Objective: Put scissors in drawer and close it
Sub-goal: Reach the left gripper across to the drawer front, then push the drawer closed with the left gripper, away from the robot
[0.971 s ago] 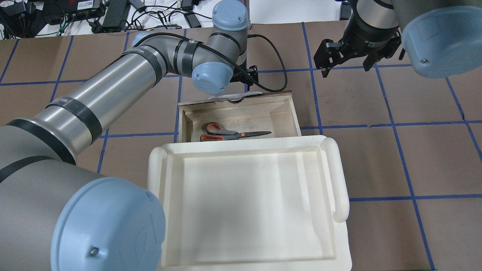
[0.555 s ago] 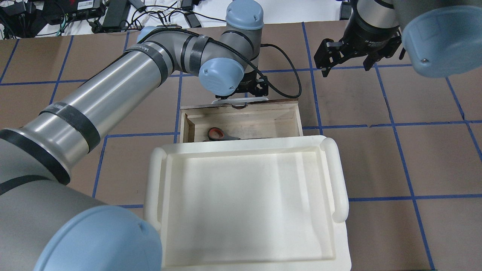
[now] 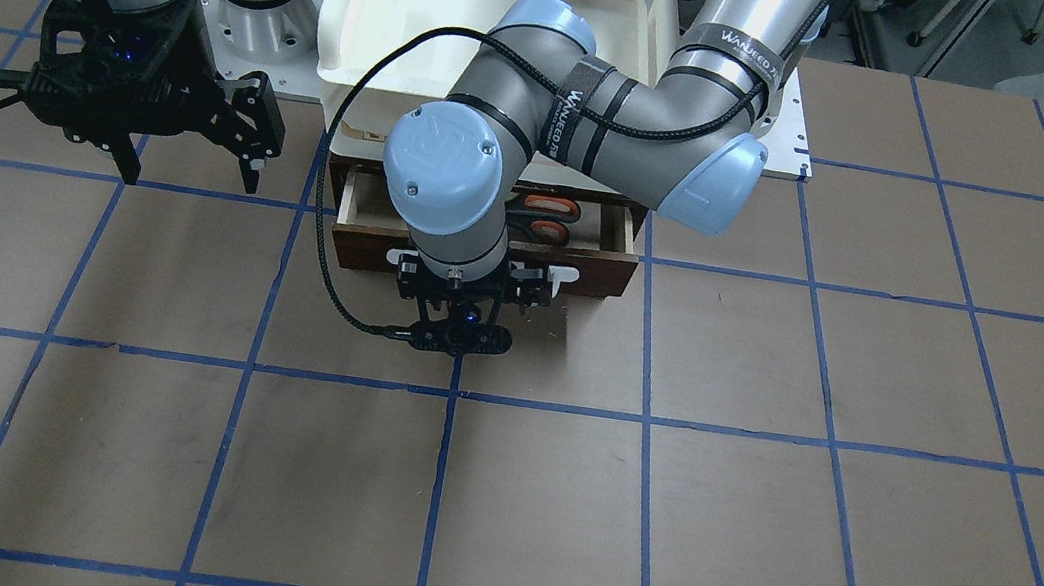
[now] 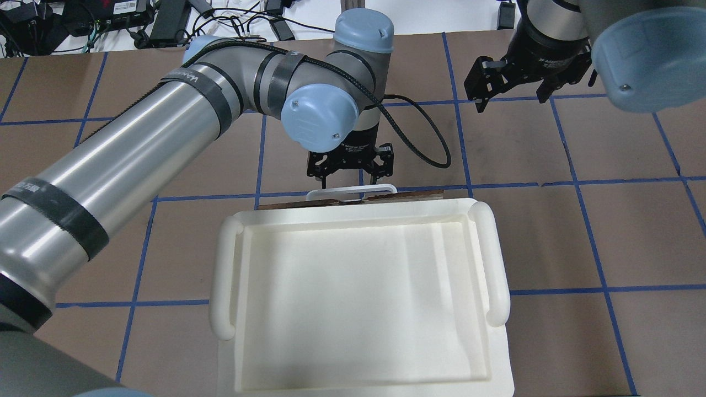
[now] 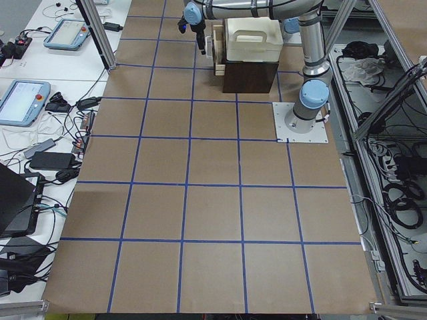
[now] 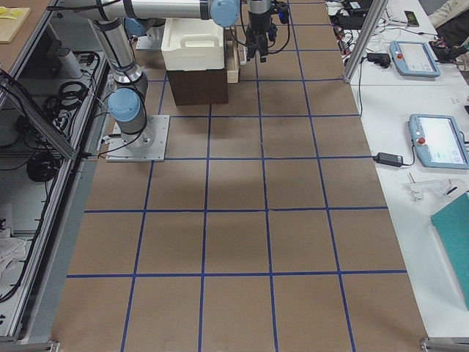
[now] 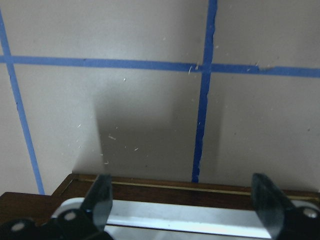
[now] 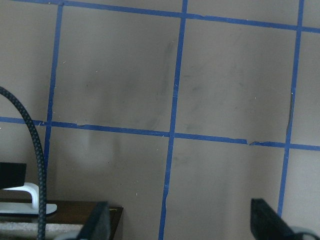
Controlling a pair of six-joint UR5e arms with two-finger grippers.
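Note:
The drawer (image 3: 605, 272) has a dark brown front and a white bar handle (image 3: 566, 277). It stands out a short way from under the white bin. The scissors (image 3: 550, 218) lie inside; only their orange-lined handles show. In the overhead view only the drawer's front edge (image 4: 411, 194) and handle (image 4: 351, 191) show, and the scissors are hidden. My left gripper (image 4: 350, 173) is open and empty, its fingers wide apart against the drawer front (image 7: 150, 187), over the handle (image 7: 185, 220). My right gripper (image 4: 513, 88) is open and empty, above the table to the right.
A white tray-like bin (image 4: 220, 275) sits on top of the dark cabinet (image 5: 247, 77) that holds the drawer. My left arm's black cable (image 4: 424, 149) loops over the table beside the drawer. Brown matting with blue tape lines surrounds the cabinet.
The drawer has slid in under the white bin, with my left gripper following against its front. The scissors have gone out of the overhead view. My right arm has barely moved.

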